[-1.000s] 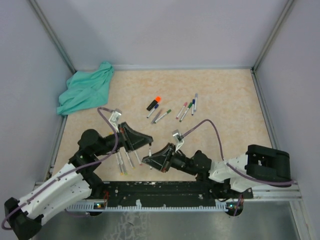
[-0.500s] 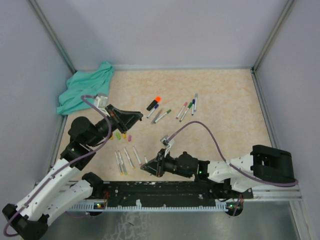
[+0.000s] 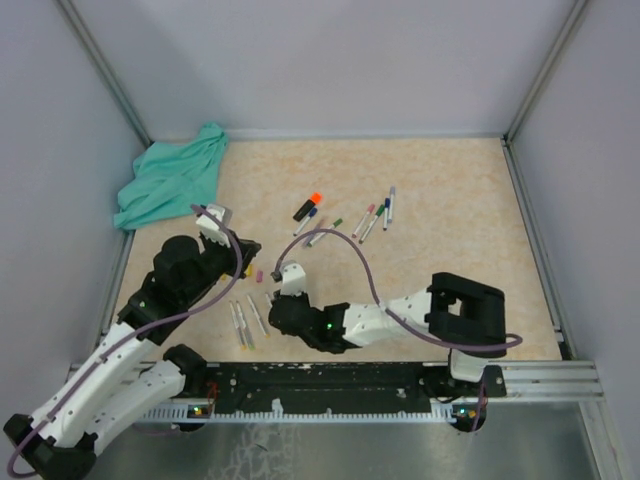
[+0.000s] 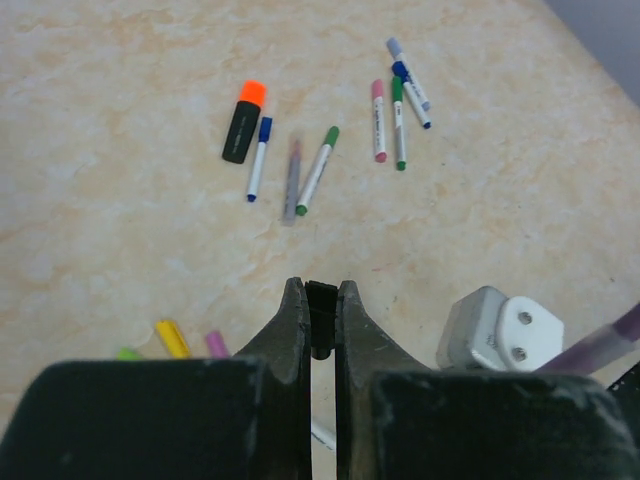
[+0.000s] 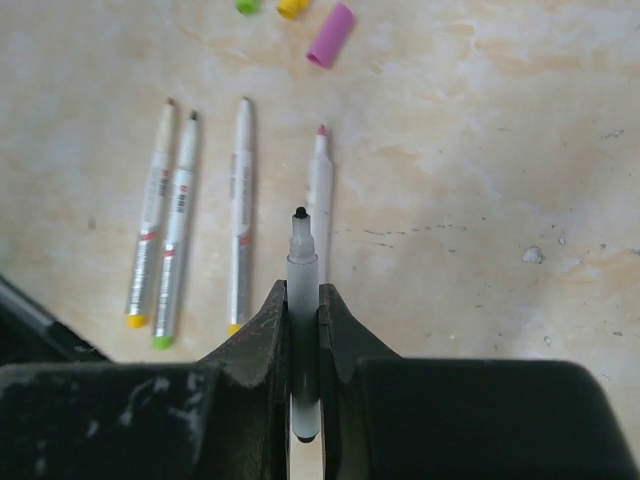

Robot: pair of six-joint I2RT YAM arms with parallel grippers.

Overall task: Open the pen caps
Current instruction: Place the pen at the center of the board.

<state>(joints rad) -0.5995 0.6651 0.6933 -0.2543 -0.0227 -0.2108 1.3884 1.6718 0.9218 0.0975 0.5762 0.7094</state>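
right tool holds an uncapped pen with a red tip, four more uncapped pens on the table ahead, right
Only the colour is wrong: the right wrist view shows the right tool holding an uncapped pen with a black tip, four more uncapped pens on the table ahead.

1. The worktop is smooth and matt, with a beige marbled print.
2. The teal cloth is soft, crumpled fabric.
3. The white pen barrels and the pink cap are smooth plastic with a slight sheen.
4. The right gripper has matt black jaws, scuffed and pale-specked, clamped on a frosted grey barrel.
5. The left gripper has similar matt jaws, which pinch a dull black cap.
6. The base sheet is brushed metal.
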